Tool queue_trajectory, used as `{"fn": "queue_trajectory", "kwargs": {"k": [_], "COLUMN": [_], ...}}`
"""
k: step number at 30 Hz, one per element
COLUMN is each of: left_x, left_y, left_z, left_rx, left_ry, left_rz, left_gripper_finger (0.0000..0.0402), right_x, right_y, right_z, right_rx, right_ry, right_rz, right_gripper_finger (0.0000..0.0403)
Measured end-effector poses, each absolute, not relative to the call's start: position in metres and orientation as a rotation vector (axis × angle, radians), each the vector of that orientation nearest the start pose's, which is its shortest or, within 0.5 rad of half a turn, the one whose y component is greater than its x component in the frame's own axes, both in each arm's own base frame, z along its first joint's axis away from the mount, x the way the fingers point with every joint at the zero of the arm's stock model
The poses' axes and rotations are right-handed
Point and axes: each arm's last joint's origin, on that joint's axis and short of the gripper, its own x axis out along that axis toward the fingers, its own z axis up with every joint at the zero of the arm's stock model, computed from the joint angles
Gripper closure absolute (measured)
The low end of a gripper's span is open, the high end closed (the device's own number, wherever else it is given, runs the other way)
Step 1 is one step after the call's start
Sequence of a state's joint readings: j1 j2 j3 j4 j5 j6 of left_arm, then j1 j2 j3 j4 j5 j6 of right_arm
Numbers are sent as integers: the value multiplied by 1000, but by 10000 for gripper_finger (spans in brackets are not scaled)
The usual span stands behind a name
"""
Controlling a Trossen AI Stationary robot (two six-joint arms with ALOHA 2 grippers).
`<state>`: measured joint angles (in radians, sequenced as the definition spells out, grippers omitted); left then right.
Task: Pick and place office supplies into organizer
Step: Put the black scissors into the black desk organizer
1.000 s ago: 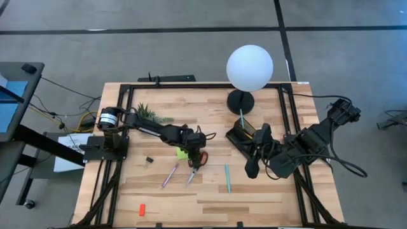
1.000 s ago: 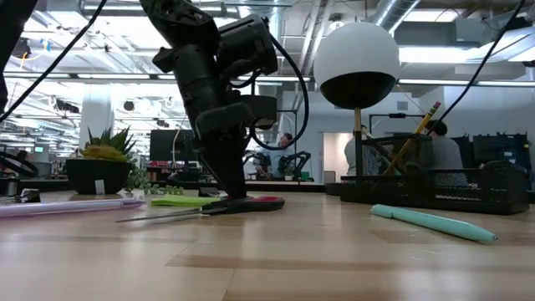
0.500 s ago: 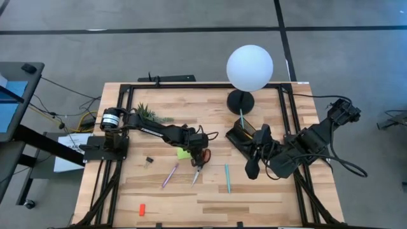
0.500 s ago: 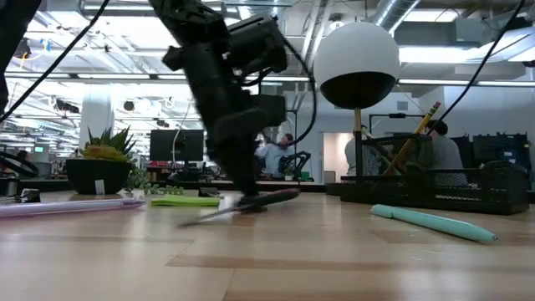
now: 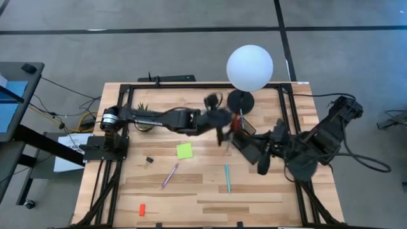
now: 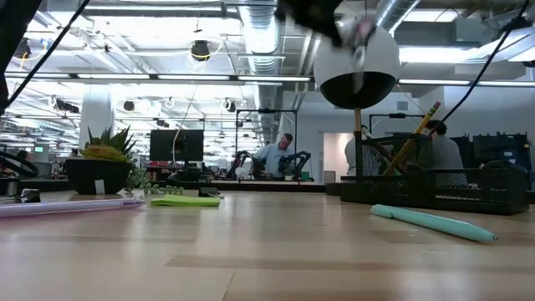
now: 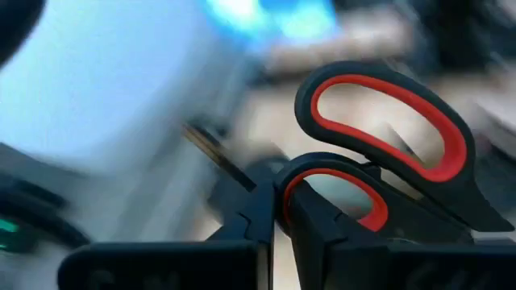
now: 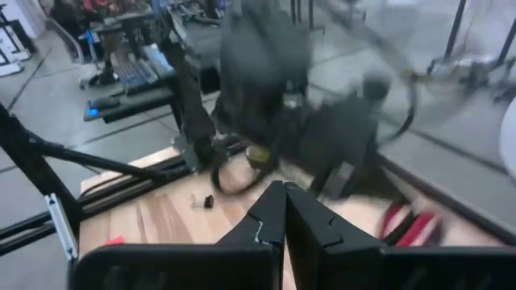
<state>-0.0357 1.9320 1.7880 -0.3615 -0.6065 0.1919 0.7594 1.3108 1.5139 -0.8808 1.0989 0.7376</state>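
My left gripper (image 5: 222, 125) is high above the table's middle, beside the organizer (image 5: 245, 141), shut on the red-handled scissors (image 7: 379, 153). It shows only as a blur at the top of the low view. My right gripper (image 5: 262, 166) hangs shut and holds nothing, just near of the organizer. On the wood lie the lime-green sticky-note pad (image 5: 184, 151), a purple pen (image 5: 170, 175), a teal pen (image 5: 227, 178), a black clip (image 5: 149, 161) and a small red-orange piece (image 5: 142, 208). Pencils stand in the organizer (image 6: 435, 188). My left gripper pinches the rim of the scissors' smaller handle loop (image 7: 284, 192) between its two fingers. The larger loop (image 7: 387, 121) stands free beyond the fingertips. The scissors are lifted clear of the table; their blades are hidden in the wrist view.
The white globe lamp (image 5: 249, 68) on its round black base stands at the far side, just behind the organizer. A spiky green potted plant (image 5: 143, 121) sits at the far left under the left arm. The black frame rails (image 5: 127, 127) run along the table's sides.
My left gripper has shut on the scissors' handle beside the sticky-note pad. It has then risen fast and swung toward the table's right and far side, up to the organizer, tipping from steeply downward to nearly level. The scissors have come off the wood. My right gripper has drifted slightly right.
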Motion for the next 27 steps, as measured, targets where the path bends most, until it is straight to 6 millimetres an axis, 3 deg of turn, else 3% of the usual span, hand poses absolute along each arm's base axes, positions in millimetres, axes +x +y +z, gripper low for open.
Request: {"fn": "queue_trajectory", "kwargs": {"k": [4,8,11,14,19,22,27], "left_x": [452,457,469,487,507,514,515], "left_y": [13,31,47,60,65,63,56], "left_z": [372,382,365,332,290,278,273], "left_rx": [427,462,472,456,619,664,609], "left_ry": [266,137,148,174,266,265,259], "left_rz": [631,678,655,653,761,761,736], "left_gripper_finger": [395,395,395,396,397,397,397], "right_x": [185,179,174,167,153,146,134], "right_y": [156,162,164,169,178,182,182], "right_z": [417,417,417,419,422,423,426], "right_rx": [139,115,75,-10,-100,-137,-152], "right_ry": [232,229,203,153,83,71,52], "right_rz": [-440,-424,-446,-484,-519,-509,-489], "right_gripper_finger": [403,403,403,403,403,403,403]}}
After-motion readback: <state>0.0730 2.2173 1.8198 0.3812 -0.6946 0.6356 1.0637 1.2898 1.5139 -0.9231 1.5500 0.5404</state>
